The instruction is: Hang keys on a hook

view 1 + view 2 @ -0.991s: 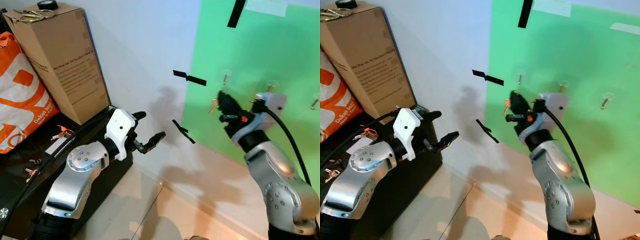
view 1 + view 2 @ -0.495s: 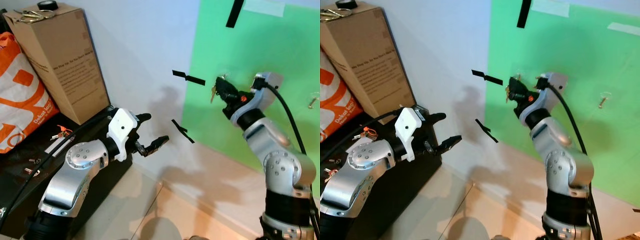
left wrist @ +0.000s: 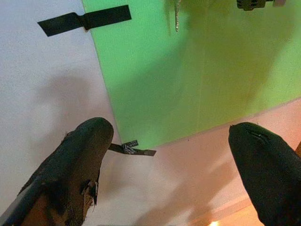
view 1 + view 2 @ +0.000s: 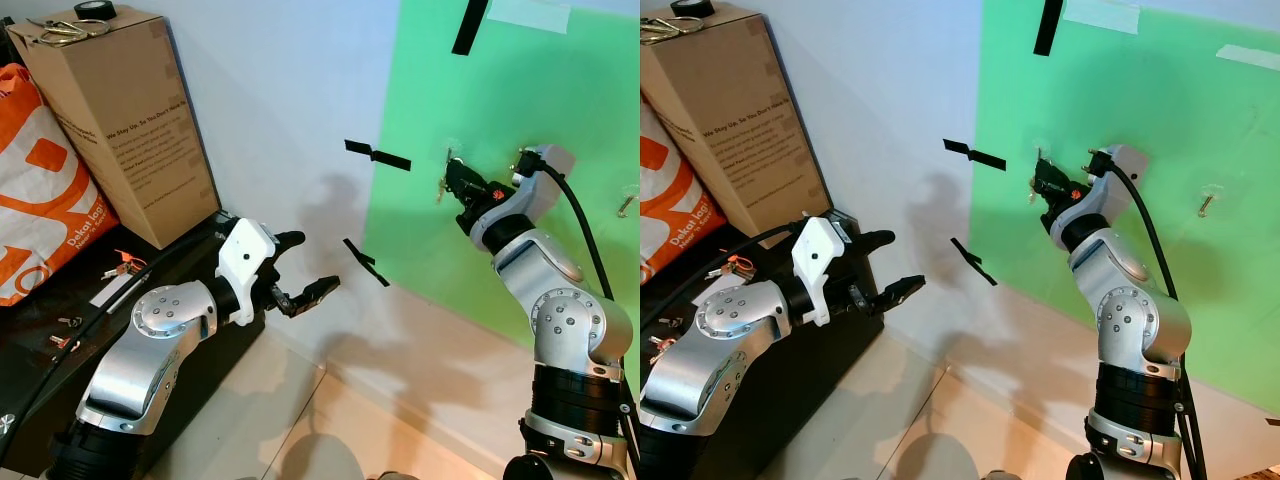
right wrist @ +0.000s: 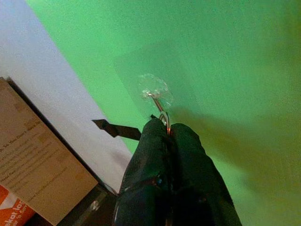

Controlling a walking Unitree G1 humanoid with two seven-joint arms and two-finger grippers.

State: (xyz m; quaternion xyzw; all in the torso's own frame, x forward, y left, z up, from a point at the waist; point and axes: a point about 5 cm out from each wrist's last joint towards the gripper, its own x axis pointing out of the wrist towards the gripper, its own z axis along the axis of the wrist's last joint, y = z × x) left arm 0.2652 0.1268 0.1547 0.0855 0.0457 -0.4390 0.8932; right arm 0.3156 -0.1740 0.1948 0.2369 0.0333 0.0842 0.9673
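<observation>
My right gripper is raised against the green wall panel, right at the leftmost clear-based metal hook. It is shut on the keys: a thin ring pokes out between the fingertips just under the hook, and a small key dangles beside the fingers. I cannot tell whether the ring is over the hook. My left gripper is held out low toward the white wall, open and empty, well left of the hook.
Another hook sits further right on the panel. Black tape strips mark the wall. A cardboard box and orange bag stand on a black table at left, with loose keys on it.
My right gripper has reached in to the wall, carrying the keys to the leftmost hook. The left gripper has crept slightly forward.
</observation>
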